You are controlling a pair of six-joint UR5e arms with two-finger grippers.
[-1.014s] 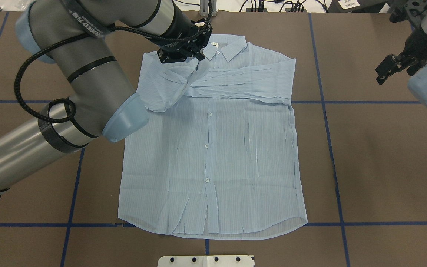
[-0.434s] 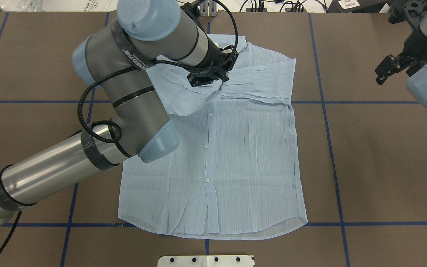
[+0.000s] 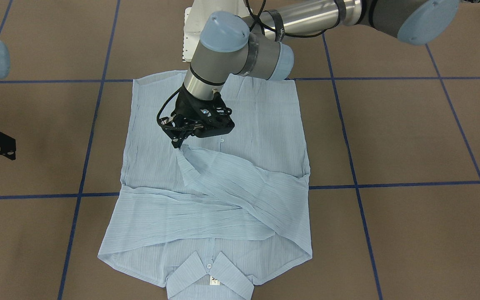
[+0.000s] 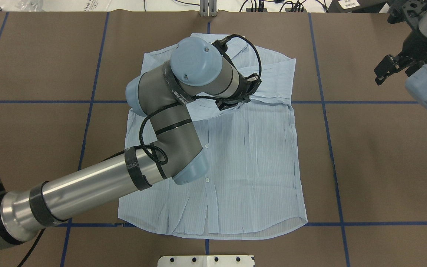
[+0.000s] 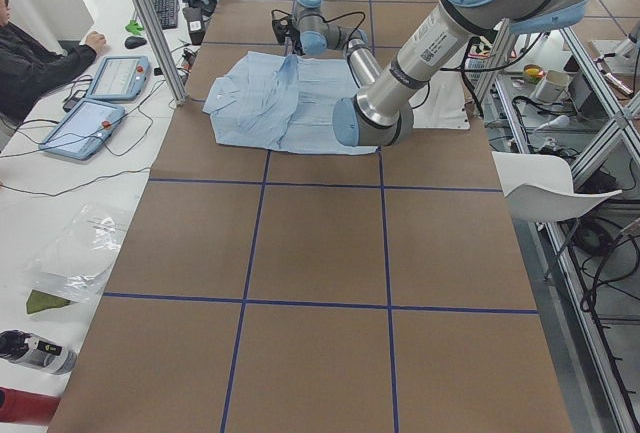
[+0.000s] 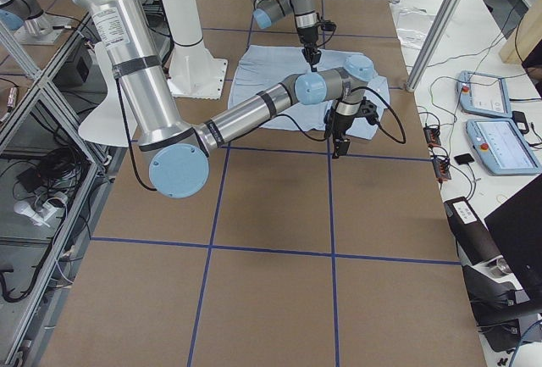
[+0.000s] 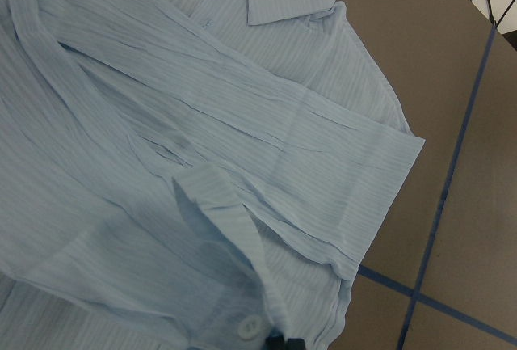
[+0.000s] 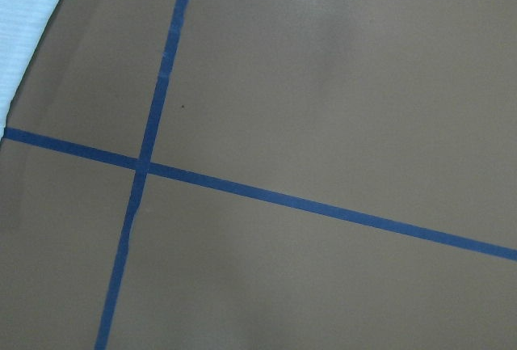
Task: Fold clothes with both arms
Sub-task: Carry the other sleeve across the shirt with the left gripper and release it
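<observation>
Roughly, you are watching an early stage: nearest the robot, the shirt (image 4: 250, 167) is lying flat on the counter (image 4: 384, 167), its lower half unfolded. Farther on, the left hand (image 3: 179, 145) is pinching one cuff (image 3: 183, 160), holding it over the shirt's body. The collar (image 3: 211, 275) is pointing away from the robot, long axis running hem to collar. The right hand (image 4: 386, 68) is hovering aside, its opening unclear.

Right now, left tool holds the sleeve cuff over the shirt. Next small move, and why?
Probably lower the left tool and lay the cuff flat on the shirt: the sleeve already crosses the chest, but its end hangs raised from the tool.
</observation>
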